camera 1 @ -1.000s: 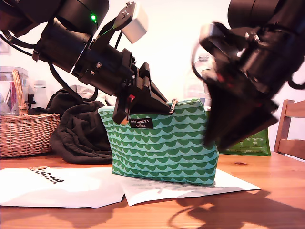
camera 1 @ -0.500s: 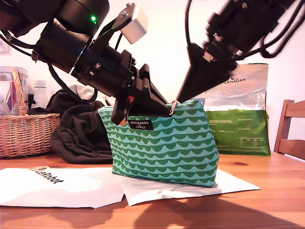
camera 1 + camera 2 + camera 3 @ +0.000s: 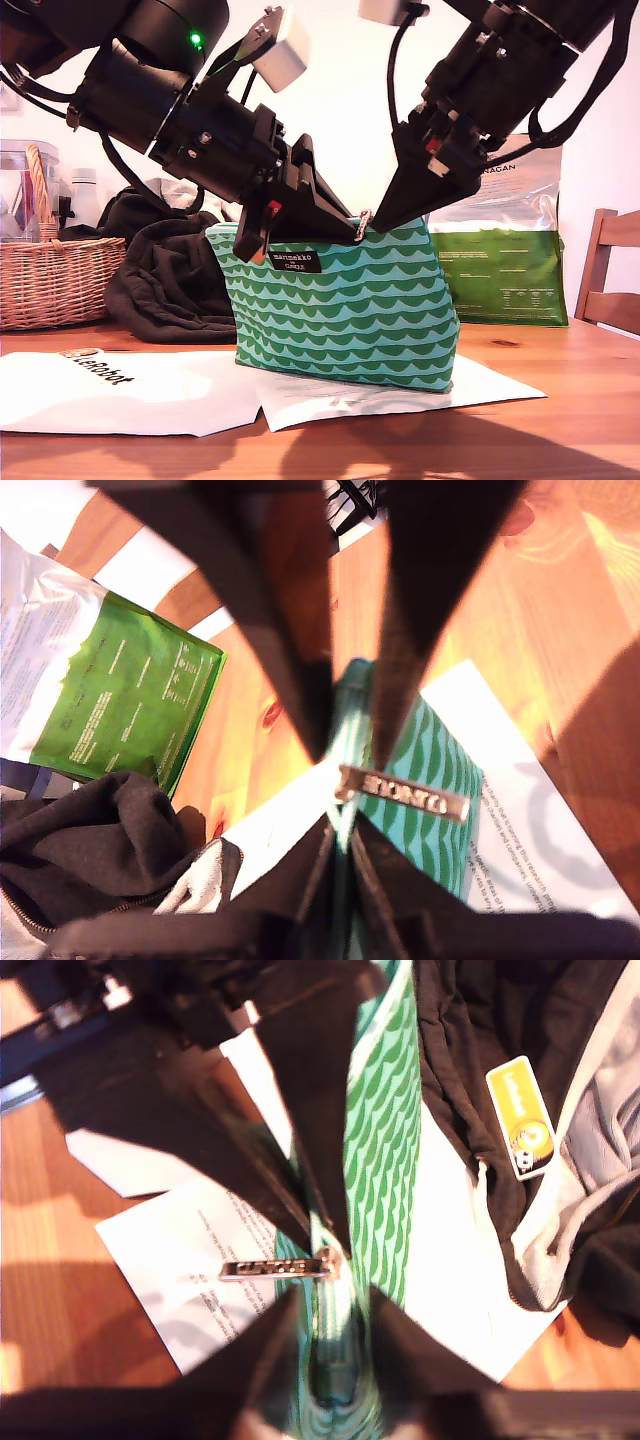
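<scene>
Pouch (image 3: 345, 305) is stood upright on papers (image 3: 130, 390) on the surface (image 3: 580, 400), its top edge clamped by the fingers of my first gripper (image 3: 341, 830). Fingers of my second gripper (image 3: 333, 1295) are set slightly apart beside the zipper pull (image 3: 402, 792).

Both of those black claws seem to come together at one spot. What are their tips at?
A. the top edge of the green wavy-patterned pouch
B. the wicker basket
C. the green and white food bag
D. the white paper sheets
A: the jaws of my first gripper are closed on the top edge of the green wave-patterned fabric pouch. Those of my second gripper straddle that same edge beside the metal zipper pull.
</scene>
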`<state>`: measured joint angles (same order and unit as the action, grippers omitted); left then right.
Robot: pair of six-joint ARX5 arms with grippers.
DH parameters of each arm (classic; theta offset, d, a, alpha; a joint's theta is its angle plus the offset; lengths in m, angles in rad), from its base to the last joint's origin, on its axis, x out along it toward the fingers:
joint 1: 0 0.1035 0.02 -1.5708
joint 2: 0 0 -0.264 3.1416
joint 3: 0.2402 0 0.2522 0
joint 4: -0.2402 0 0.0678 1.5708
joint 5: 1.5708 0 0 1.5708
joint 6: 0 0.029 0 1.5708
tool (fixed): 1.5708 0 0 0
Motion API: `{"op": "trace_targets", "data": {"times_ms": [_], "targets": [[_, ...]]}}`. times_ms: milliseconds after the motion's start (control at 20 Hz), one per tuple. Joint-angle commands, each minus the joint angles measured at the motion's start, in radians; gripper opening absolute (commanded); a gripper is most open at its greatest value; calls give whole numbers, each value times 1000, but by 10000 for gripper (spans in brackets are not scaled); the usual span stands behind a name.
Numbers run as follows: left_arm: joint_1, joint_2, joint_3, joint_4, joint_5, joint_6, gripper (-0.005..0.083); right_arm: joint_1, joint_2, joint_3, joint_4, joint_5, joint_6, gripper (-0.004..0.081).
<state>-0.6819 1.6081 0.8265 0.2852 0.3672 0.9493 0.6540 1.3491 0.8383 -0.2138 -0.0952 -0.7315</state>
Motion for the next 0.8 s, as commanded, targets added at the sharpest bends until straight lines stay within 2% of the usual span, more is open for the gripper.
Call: {"op": "trace_targets", "data": {"times_ms": [0, 300, 500, 750], "targets": [[6, 21, -6, 24, -4, 1, -20, -3, 29, 2, 2, -4, -2, -10], [6, 14, 15, 29, -28, 0, -19, -3, 31, 2, -16, -3, 0, -10], [6, -5, 18, 23, -81, 0, -11, -3, 31, 2, -17, -2, 1, -10], [6, -93, 18, -40, -117, -13, 115, -3, 31, 2, -23, -2, 2, -10]]}}
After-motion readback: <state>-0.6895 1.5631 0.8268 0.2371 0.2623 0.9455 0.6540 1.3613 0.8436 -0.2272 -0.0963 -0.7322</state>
